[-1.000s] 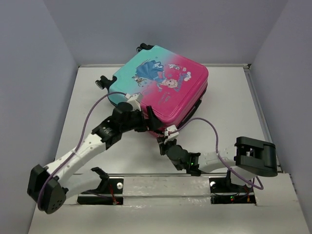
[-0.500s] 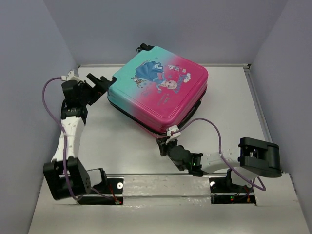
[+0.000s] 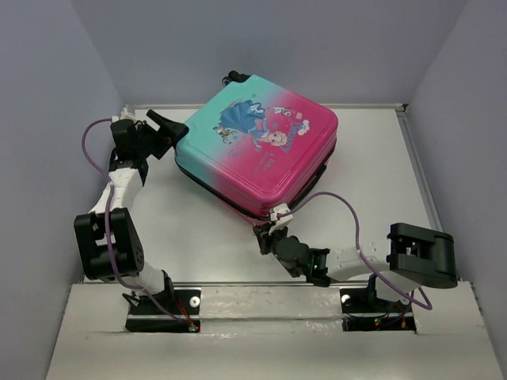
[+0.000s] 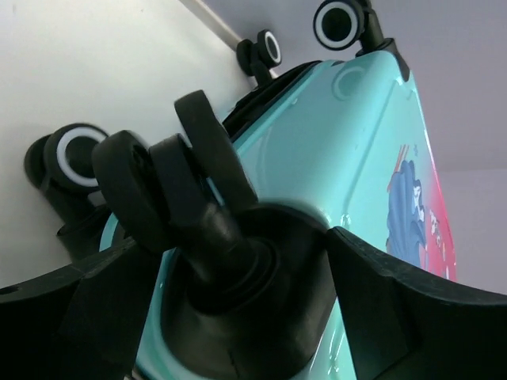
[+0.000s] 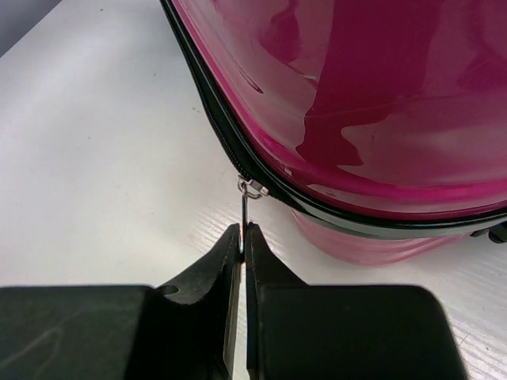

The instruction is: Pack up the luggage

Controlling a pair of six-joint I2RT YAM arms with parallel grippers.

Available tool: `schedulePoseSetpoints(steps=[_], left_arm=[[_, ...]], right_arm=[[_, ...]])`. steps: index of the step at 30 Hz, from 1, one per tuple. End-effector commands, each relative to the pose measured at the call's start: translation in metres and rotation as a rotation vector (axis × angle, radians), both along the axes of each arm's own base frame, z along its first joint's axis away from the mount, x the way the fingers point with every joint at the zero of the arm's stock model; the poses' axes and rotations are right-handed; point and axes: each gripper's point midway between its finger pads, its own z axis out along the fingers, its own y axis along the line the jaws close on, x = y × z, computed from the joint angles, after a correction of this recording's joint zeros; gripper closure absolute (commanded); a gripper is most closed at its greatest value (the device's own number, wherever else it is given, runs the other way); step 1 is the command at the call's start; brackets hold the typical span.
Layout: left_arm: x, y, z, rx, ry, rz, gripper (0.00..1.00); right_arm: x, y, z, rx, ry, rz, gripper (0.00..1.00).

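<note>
The luggage (image 3: 261, 150) lies flat and closed at the middle back of the table, princess print facing up, teal end to the left and pink end to the right. My left gripper (image 3: 169, 133) is open at its teal left corner. In the left wrist view the gripper (image 4: 238, 245) has its two fingers on either side of a black wheel (image 4: 150, 190) and its mount on the teal shell (image 4: 356, 158). My right gripper (image 3: 268, 235) is at the near pink edge. It (image 5: 242, 231) is shut on the thin metal zipper pull (image 5: 243, 210) that hangs from the black zipper trim (image 5: 214, 119).
Grey walls close in the table on the left, back and right. A metal rail (image 3: 261, 305) with the arm bases runs along the near edge. Purple cables loop off both arms. More black wheels (image 4: 341, 24) stick out of the luggage's far end (image 3: 232, 77).
My left arm has swung from the luggage's near left side out to the far left, and its open gripper has come onto the corner wheel. The right gripper still holds the zipper pull.
</note>
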Motion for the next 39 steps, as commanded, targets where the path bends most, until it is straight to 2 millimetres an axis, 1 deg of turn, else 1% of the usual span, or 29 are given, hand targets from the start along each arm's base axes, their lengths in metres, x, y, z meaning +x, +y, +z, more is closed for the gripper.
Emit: schedulePoseSetpoints(steps=[1, 2, 3, 5, 6, 8, 9, 11, 14, 15, 16, 18, 19, 20, 21, 22, 23, 24, 25, 28, 30, 31, 32, 33, 34, 35, 37, 38, 39], left_arm=[[0.012, -0.026, 0.029, -0.072, -0.112, -0.05, 0.11], [0.015, -0.033, 0.031, -0.095, -0.121, -0.052, 0.13], [0.017, -0.033, 0.031, -0.102, -0.126, -0.032, 0.2], [0.019, -0.035, 0.035, -0.124, -0.143, -0.016, 0.29], [0.02, -0.038, 0.041, -0.144, -0.17, -0.013, 0.43], [0.022, -0.037, 0.05, -0.155, -0.212, 0.004, 0.57], [0.021, -0.041, 0.053, -0.165, -0.222, 0.001, 0.76], [0.018, -0.043, 0.061, -0.168, -0.259, 0.01, 0.94], [0.011, -0.043, 0.054, -0.151, -0.264, 0.041, 0.94], [0.005, -0.043, 0.06, -0.145, -0.287, 0.045, 0.94], [-0.002, -0.042, 0.048, -0.136, -0.278, 0.055, 0.94], [-0.016, -0.041, 0.039, -0.128, -0.279, 0.074, 0.94], [-0.034, -0.039, 0.027, -0.125, -0.27, 0.086, 0.94], [-0.041, -0.037, 0.024, -0.121, -0.28, 0.107, 0.94], [-0.055, -0.036, 0.033, -0.115, -0.322, 0.111, 0.94], [-0.069, -0.035, 0.007, -0.105, -0.277, 0.122, 0.94], [-0.077, -0.033, 0.003, -0.1, -0.28, 0.132, 0.94], [-0.094, -0.032, -0.005, -0.089, -0.286, 0.134, 0.94], [-0.101, -0.03, -0.01, -0.08, -0.284, 0.142, 0.94], [-0.127, -0.03, -0.027, -0.041, -0.256, 0.136, 0.94], [-0.138, -0.032, -0.028, -0.042, -0.267, 0.119, 0.94], [-0.151, -0.047, -0.026, -0.061, -0.287, 0.07, 0.94], [-0.156, -0.052, -0.026, -0.067, -0.292, 0.059, 0.94], [-0.169, -0.068, -0.027, -0.076, -0.292, 0.007, 0.94], [-0.171, -0.065, -0.028, -0.074, -0.294, 0.028, 0.94], [-0.181, -0.081, -0.028, -0.09, -0.293, -0.012, 0.94], [-0.19, -0.095, -0.034, -0.108, -0.275, -0.034, 0.94], [-0.197, -0.108, -0.034, -0.127, -0.271, -0.081, 0.94], [-0.206, -0.125, -0.036, -0.145, -0.259, -0.118, 0.94]], right_arm=[[-0.021, 0.028, 0.025, 0.114, 0.014, 0.116, 0.93], [-0.022, 0.028, 0.026, 0.107, 0.017, 0.115, 0.93], [-0.021, 0.03, 0.029, 0.109, 0.016, 0.119, 0.93], [-0.022, 0.031, 0.031, 0.102, 0.017, 0.125, 0.93], [-0.023, 0.031, 0.033, 0.099, 0.019, 0.132, 0.93], [-0.024, 0.031, 0.035, 0.085, 0.021, 0.139, 0.93], [-0.025, 0.032, 0.036, 0.075, 0.021, 0.144, 0.93], [-0.025, 0.034, 0.038, 0.059, 0.021, 0.149, 0.93], [-0.02, 0.035, 0.041, 0.057, 0.029, 0.15, 0.93], [-0.018, 0.038, 0.046, 0.068, 0.033, 0.166, 0.93], [-0.011, 0.038, 0.042, 0.05, 0.042, 0.162, 0.93], [-0.006, 0.046, 0.044, 0.049, 0.054, 0.183, 0.93], [-0.004, 0.059, 0.058, 0.069, 0.046, 0.219, 0.93], [0.0, 0.067, 0.048, 0.035, 0.058, 0.233, 0.93], [0.005, 0.074, 0.049, 0.033, 0.057, 0.254, 0.93], [0.007, 0.083, 0.052, 0.017, 0.042, 0.274, 0.93], [0.016, 0.094, 0.067, 0.027, 0.028, 0.279, 0.93], [0.022, 0.1, 0.063, 0.0, 0.025, 0.291, 0.93], [0.028, 0.107, 0.078, 0.02, 0.009, 0.294, 0.93], [0.042, 0.1, 0.089, 0.02, -0.001, 0.297, 0.93], [0.049, 0.088, 0.096, 0.024, -0.011, 0.278, 0.93], [0.058, 0.076, 0.109, 0.045, -0.024, 0.267, 0.93], [0.061, 0.069, 0.11, 0.045, -0.021, 0.267, 0.93], [0.061, 0.063, 0.113, 0.051, -0.02, 0.286, 0.93], [0.064, 0.059, 0.114, 0.048, -0.022, 0.29, 0.93], [0.067, 0.056, 0.114, 0.043, -0.021, 0.305, 0.93], [0.067, 0.058, 0.115, 0.031, -0.029, 0.338, 0.93], [0.069, 0.059, 0.115, 0.028, -0.027, 0.354, 0.93], [0.061, 0.067, 0.115, 0.028, -0.025, 0.42, 0.93]])
